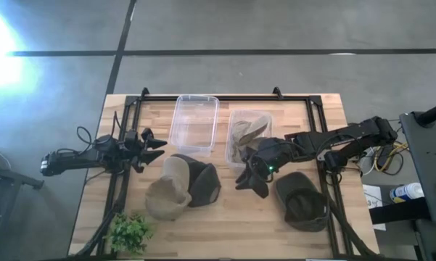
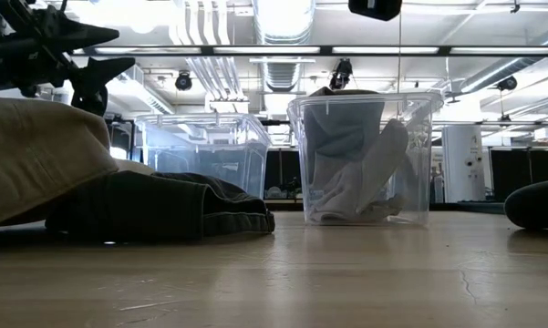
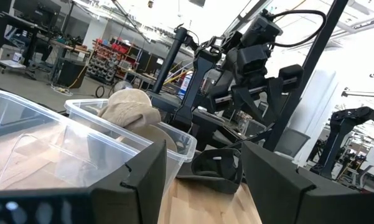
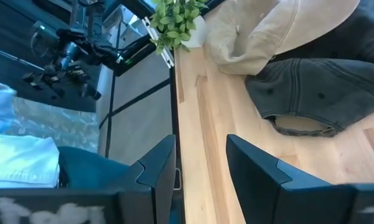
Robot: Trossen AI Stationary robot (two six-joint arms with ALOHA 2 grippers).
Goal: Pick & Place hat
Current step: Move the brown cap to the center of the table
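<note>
Three hats lie on the table: a beige hat (image 1: pixel 165 194), a dark grey cap (image 1: pixel 203 181) lying against it, and an olive hat (image 1: pixel 302 200) to the right. Another beige hat (image 1: pixel 248 133) sits in the right clear bin (image 1: pixel 232 156). The left clear bin (image 1: pixel 194 123) holds nothing. My right gripper (image 1: pixel 251 181) is open and hovers between the grey cap and the olive hat; its wrist view shows the grey cap (image 4: pixel 317 93) ahead of the open gripper (image 4: pixel 200 152). My left gripper (image 1: pixel 158 148) is open, held above the table left of the beige hat.
A small green plant (image 1: pixel 130 232) stands at the near left corner. A black frame (image 1: pixel 225 96) runs along the far edge and down both sides of the table. Bare wood lies along the near edge (image 1: pixel 232 232) between the hats.
</note>
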